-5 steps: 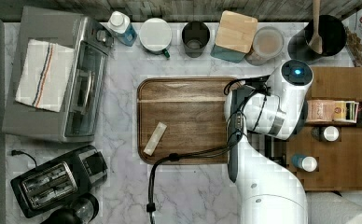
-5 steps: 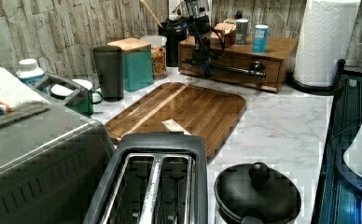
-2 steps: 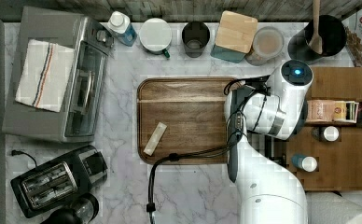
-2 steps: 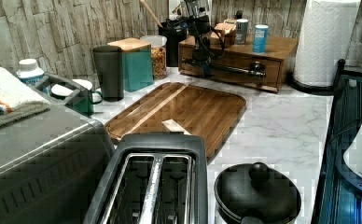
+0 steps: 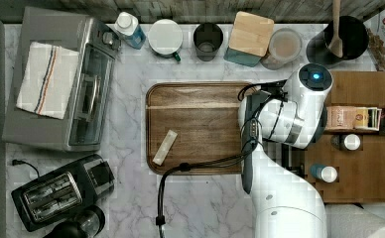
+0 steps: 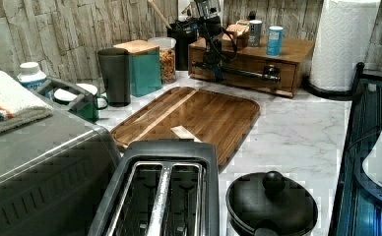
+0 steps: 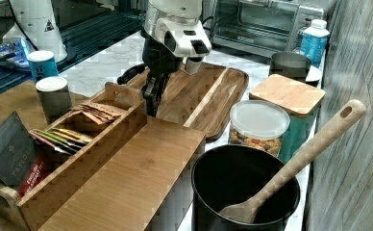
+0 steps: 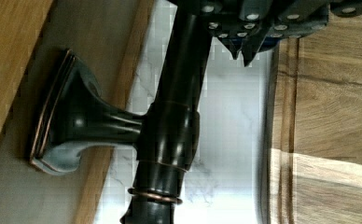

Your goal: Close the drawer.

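Nothing has shifted since a second ago. Our gripper point(image 6: 212, 69) stays closed beside the dark bar handle point(image 8: 170, 135), against the drawer point(image 6: 250, 73) front under the organizer point(image 6: 282, 49). We judge it stiff, light, sliding easily; push squarely through the handle.
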You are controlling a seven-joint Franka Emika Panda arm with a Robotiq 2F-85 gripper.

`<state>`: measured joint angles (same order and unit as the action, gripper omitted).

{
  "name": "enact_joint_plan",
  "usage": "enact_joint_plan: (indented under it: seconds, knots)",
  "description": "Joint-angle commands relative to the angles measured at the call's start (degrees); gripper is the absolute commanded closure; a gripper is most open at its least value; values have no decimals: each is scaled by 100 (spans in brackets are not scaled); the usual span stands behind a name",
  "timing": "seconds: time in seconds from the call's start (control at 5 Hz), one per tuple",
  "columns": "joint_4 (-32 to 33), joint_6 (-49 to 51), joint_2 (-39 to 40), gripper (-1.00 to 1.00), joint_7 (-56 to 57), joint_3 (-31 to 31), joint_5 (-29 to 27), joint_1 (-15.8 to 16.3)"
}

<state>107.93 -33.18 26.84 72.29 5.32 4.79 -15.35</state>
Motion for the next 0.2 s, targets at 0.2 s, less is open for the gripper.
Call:
enact_joint_plan:
  seconds: [0.2]
  knots:
    - [-776, -246, -164, 100, -119, 1021, 374, -857]
